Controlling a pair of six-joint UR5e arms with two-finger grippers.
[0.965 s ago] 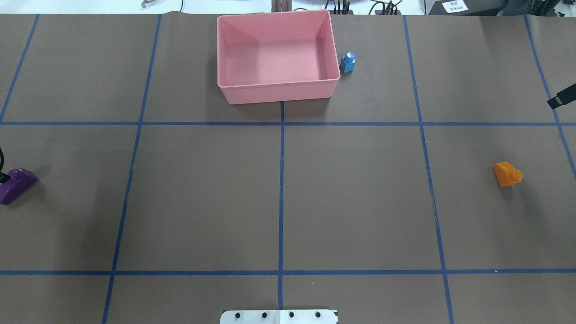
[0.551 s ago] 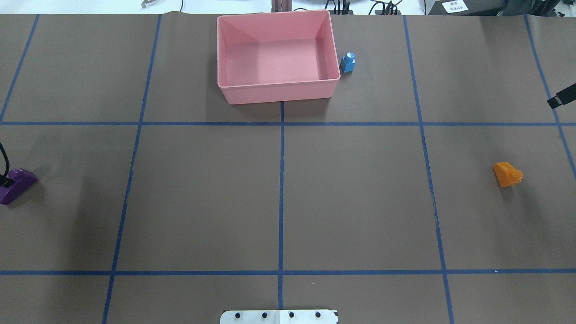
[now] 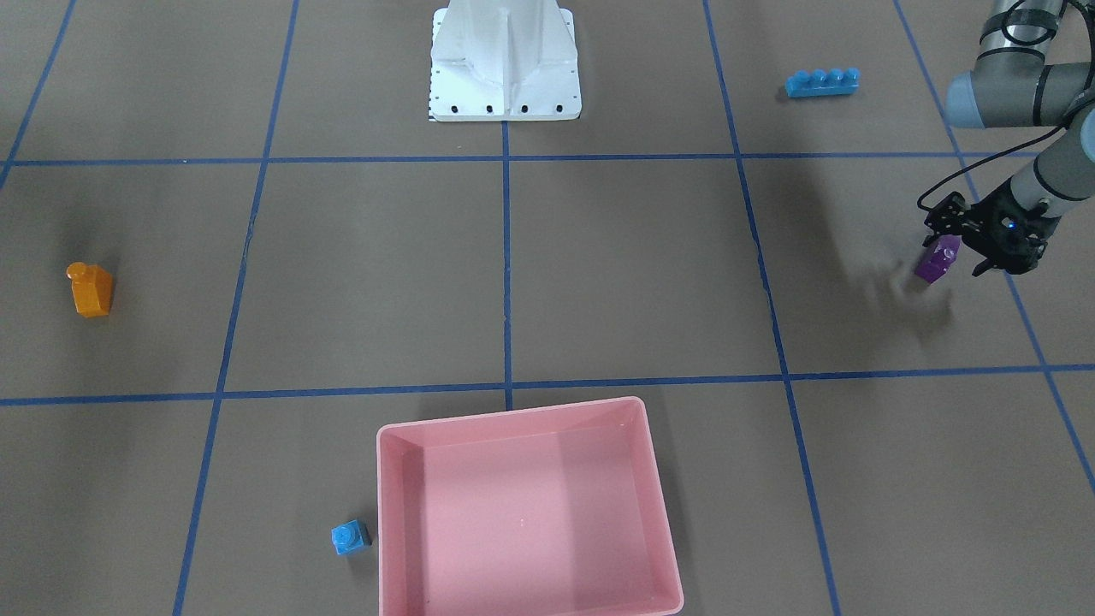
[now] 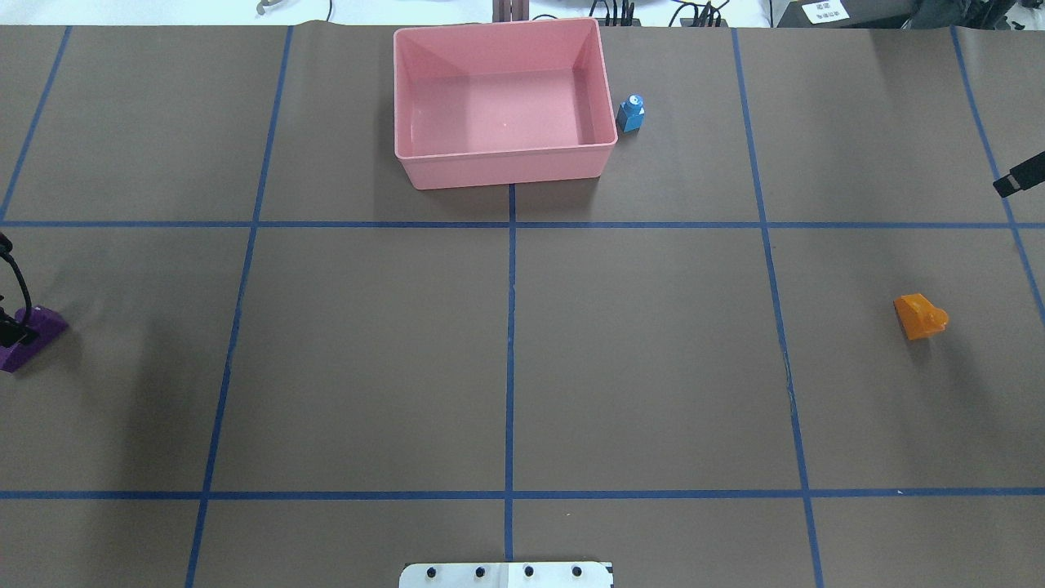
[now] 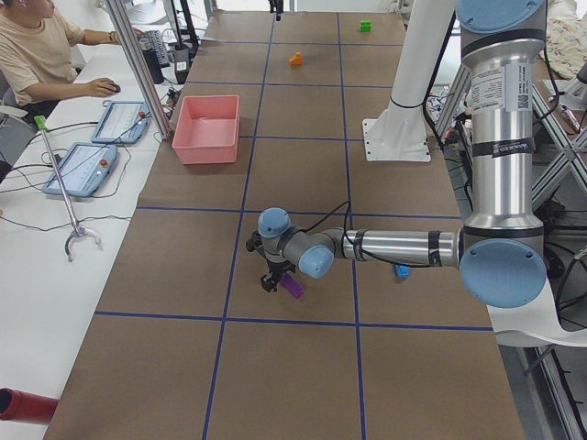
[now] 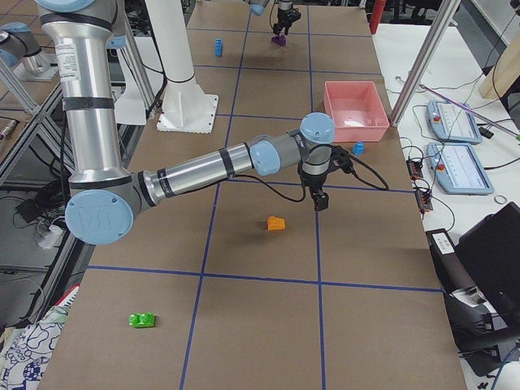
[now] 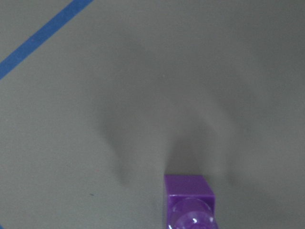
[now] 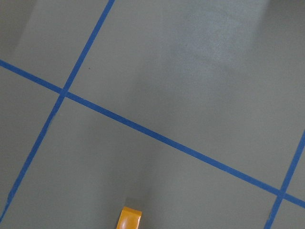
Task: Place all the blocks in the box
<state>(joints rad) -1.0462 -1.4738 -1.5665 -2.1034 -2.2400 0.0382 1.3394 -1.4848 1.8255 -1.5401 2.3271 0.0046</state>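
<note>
My left gripper (image 3: 944,246) is still mostly open and closing over the purple block (image 3: 934,261), which sits on the table at the far left edge of the overhead view (image 4: 31,333); its shadow lies below. The block fills the bottom of the left wrist view (image 7: 189,200). Only a black tip of my right gripper (image 4: 1016,175) shows, so I cannot tell its state; it hangs beyond the orange block (image 4: 920,316). The pink box (image 4: 506,151) is empty. The tiny blue cube (image 4: 631,113) stands beside its right wall. The long blue block (image 3: 821,82) and the green block (image 6: 143,320) lie apart.
The white robot base (image 3: 505,77) stands at the near middle edge of the table. Blue tape lines grid the brown table (image 4: 653,367). An operator (image 5: 37,55) sits past the far side with control pendants (image 5: 78,170).
The purple block has stayed in place at the view's edge, and more of the left gripper's cable shows above it. The right gripper tip and the other blocks have not moved.
</note>
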